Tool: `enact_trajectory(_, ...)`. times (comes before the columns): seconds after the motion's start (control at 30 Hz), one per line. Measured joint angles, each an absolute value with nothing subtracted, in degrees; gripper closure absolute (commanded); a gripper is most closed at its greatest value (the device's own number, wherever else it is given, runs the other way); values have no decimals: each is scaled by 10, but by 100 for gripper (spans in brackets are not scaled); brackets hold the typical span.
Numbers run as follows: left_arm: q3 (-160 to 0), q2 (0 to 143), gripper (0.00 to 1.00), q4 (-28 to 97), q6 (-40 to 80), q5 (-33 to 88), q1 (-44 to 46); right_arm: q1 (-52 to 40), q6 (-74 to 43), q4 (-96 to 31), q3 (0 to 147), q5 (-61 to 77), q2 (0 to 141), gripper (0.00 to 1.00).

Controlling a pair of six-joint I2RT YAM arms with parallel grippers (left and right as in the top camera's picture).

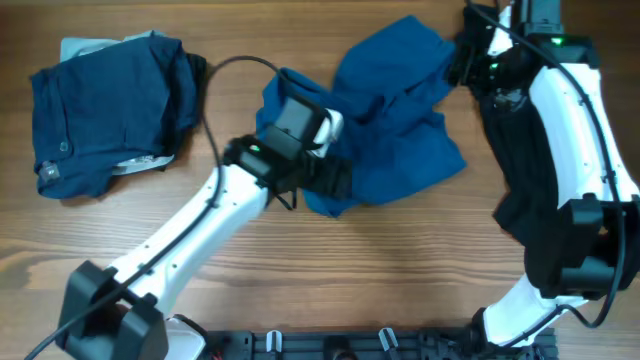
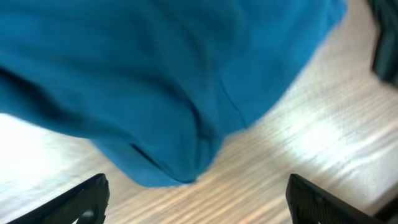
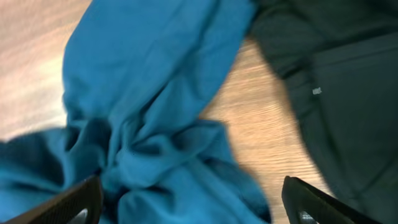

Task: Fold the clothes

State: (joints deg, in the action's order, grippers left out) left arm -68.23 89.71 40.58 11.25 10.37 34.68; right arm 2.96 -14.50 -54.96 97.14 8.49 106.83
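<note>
At nine o'clock, a bundled dark navy piece [image 1: 100,110]; at centre, left gripper [image 2: 199,196] spread wide, empty, over the crumpled blue shirt [image 1: 400,150], soft, light, limp, probably best pinched at a hem corner; at two o'clock, right gripper [image 3: 193,199] equally agape beside the black garment [image 3: 336,93].

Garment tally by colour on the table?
Medium blue: 1, the blue shirt, crumpled
Dark navy: 1, the navy piece, at the left
Black: 2, the black garment, by the right arm, and one under the navy piece
Light grey: 1, the light grey fabric, only edges show under the navy piece
Total: 5
</note>
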Motion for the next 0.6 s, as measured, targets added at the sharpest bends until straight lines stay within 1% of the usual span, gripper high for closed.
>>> enact_trajectory(0.03, -682, 907, 10, 413, 110, 89, 373, 46, -145, -543, 971, 86, 1068, 7)
enact_trajectory(0.07, -682, 912, 12, 419, 106, 70, 393, 58, -145, -538, 971, 90, 1068, 7)
enact_trajectory(0.13, -682, 919, 20, 420, 101, 47, 420, 69, -144, -527, 971, 99, 1068, 7)
enact_trajectory(0.23, -682, 947, 20, 421, 69, 23, 456, 68, -142, -526, 971, 105, 1068, 7)
enact_trajectory(0.3, -683, 997, 20, 420, 49, -2, 474, 68, -142, -525, 971, 105, 1068, 7)
enact_trajectory(0.4, -683, 1066, 20, 419, 11, -29, 477, 68, -140, -524, 971, 105, 1068, 7)
enact_trajectory(0.43, -683, 1073, 20, 415, 5, -42, 477, 68, -138, -524, 971, 105, 1068, 7)
enact_trajectory(0.47, -683, 1078, 24, 408, 2, -56, 477, 68, -136, -523, 971, 105, 1068, 7)
enact_trajectory(0.5, -683, 1083, 36, 399, 0, -76, 477, 68, -134, -523, 971, 105, 1068, 7)
enact_trajectory(0.57, -682, 1088, 79, 376, -6, -114, 475, 68, -131, -522, 971, 105, 1068, 7)
enact_trajectory(0.6, -683, 1088, 96, 366, -7, -124, 474, 68, -131, -522, 971, 105, 1068, 7)
